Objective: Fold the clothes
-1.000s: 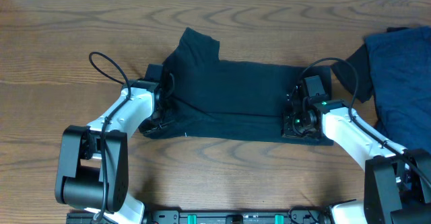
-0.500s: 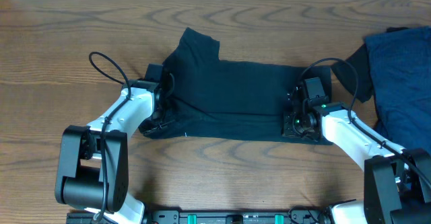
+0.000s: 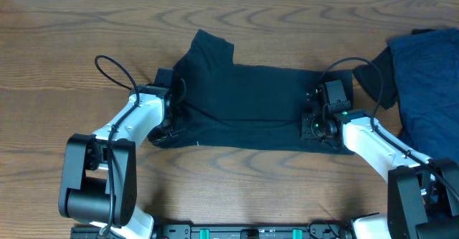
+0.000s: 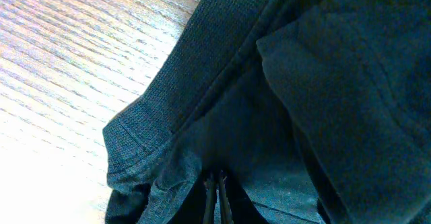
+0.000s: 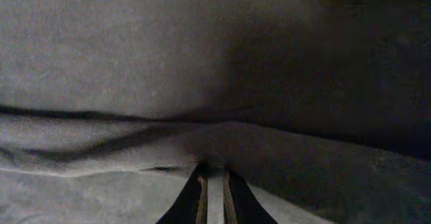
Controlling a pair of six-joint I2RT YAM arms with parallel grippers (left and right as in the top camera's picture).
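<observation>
The clothes in hand are one very dark T-shirt (image 3: 251, 102), folded into a wide band across the middle of the wooden table (image 3: 64, 31), with one sleeve sticking out toward the far side. My left gripper (image 3: 171, 128) sits at its left end, shut on a bunch of the fabric (image 4: 323, 83); the left wrist view shows the gripper (image 4: 215, 183) pressed together beside a ribbed hem (image 4: 135, 143). My right gripper (image 3: 313, 126) rests on the shirt's right end. In the right wrist view the gripper (image 5: 214, 177) stands a slit apart with a strip of the cloth (image 5: 135, 62) between the jaws.
A heap of blue clothes (image 3: 430, 74) lies at the table's right edge, with a dark piece (image 3: 380, 74) poking out beside it, close behind my right arm. A black cable loop (image 3: 107, 70) arches from the left arm. Bare wood surrounds the shirt.
The right gripper has shifted slightly toward the far side, and its jaws have eased apart a little. The left arm and the shirt's left end have not moved.
</observation>
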